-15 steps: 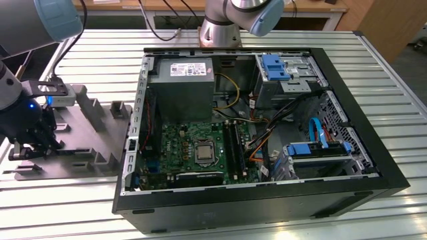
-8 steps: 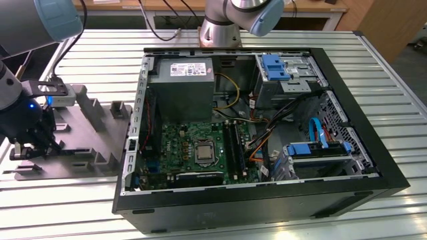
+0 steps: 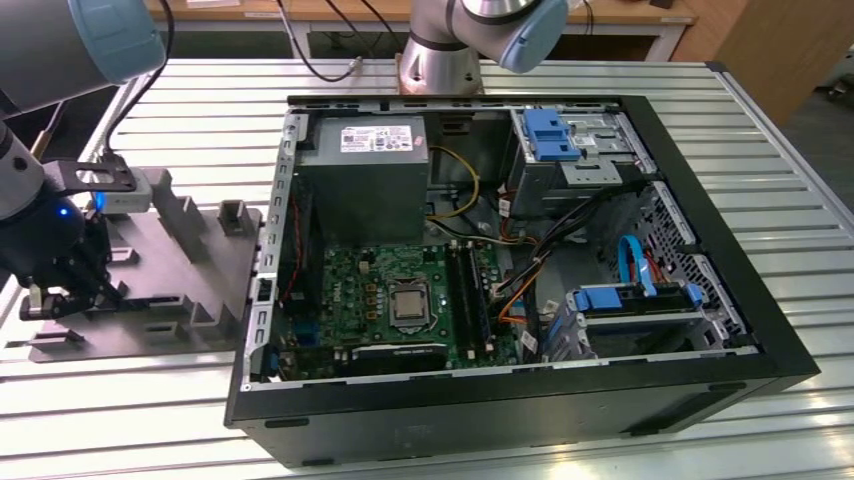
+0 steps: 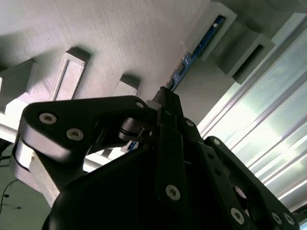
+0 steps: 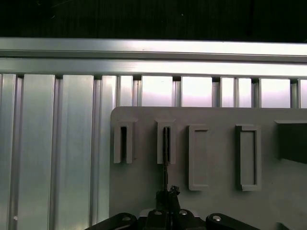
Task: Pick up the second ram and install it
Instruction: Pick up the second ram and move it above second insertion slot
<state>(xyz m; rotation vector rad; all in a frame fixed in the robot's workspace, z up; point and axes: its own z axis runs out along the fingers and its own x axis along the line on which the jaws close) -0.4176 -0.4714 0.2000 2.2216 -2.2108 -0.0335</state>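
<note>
The arm is made of silver-grey metal tubes, with rounded pale blue caps at the joints. Its wrist is dark and carries a small glowing blue light and a pale grey block in a black bracket. The gripper is matte black — flat, round-ended linkage bars pinned with silver screw heads — and tapers to narrow tips.
</note>
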